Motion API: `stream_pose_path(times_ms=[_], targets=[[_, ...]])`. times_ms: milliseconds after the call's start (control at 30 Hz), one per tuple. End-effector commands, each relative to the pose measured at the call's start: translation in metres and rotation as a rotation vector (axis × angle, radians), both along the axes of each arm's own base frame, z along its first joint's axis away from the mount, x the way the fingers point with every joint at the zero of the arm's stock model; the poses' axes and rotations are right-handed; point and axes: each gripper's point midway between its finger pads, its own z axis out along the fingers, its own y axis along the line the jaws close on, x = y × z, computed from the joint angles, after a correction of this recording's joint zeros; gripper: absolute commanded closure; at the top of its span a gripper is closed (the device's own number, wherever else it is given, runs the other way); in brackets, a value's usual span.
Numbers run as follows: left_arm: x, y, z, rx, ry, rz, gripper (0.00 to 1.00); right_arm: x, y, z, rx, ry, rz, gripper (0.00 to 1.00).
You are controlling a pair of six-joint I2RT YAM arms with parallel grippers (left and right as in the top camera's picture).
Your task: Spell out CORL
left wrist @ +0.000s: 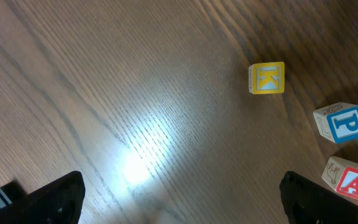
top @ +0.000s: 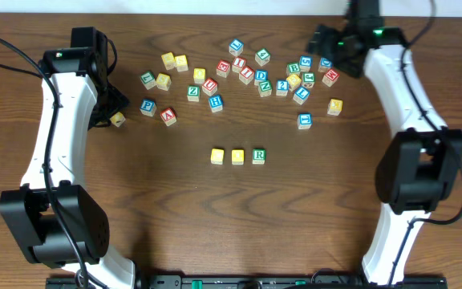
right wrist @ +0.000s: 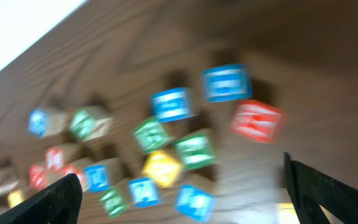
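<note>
- Letter blocks lie on a dark wood-grain table, seen from overhead; no room shows beyond it; a row of three stands at mid-table, two yellow and a green R block at its right end; well over twenty loose ones spread along the far side; the left gripper hangs just beside a yellow K block, well apart from the row; the right gripper sits over the far right cluster.
- Left wrist: bare glossy wood with a glare patch; three blocks, K block, blue P block, red A block; fingers spread wide, nothing between them; all three blocks lie ahead, to the right.
- Right wrist: blurred; nearly twenty blue, green, red and yellow blocks ahead; fingers parted, holding nothing.
</note>
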Motion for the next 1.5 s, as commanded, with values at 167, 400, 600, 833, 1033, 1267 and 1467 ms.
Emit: stream_pose_path(times_ms=[167,400,600,833,1033,1267,1467], targets=[[0.003,0.0,-0.005,-0.002,-0.009,0.024,0.01,-0.037,-0.083,-0.017,0.052,0.177,-0.209,0.01],[0.007,-0.027,-0.012,-0.163,-0.027,0.012,0.01,-0.052,-0.084,-0.022,0.054,0.243,-0.215,0.01],[0.021,-0.055,-0.013,-0.313,-0.064,-0.112,0.01,-0.052,-0.084,-0.022,0.053,0.243,-0.215,0.01],[0.025,-0.055,-0.012,-0.307,-0.079,-0.137,0.01,-0.052,-0.084,-0.022,0.053,0.243,-0.214,0.01],[0.03,-0.054,-0.011,-0.304,-0.098,-0.14,0.01,-0.046,-0.078,-0.02,0.104,0.225,-0.236,0.01],[0.028,-0.055,-0.011,-0.306,-0.088,-0.147,0.01,-0.048,-0.039,-0.016,0.189,0.234,-0.109,0.01],[0.033,-0.073,-0.01,-0.375,-0.088,-0.377,0.01,-0.04,0.009,-0.015,0.062,0.161,0.105,0.01]])
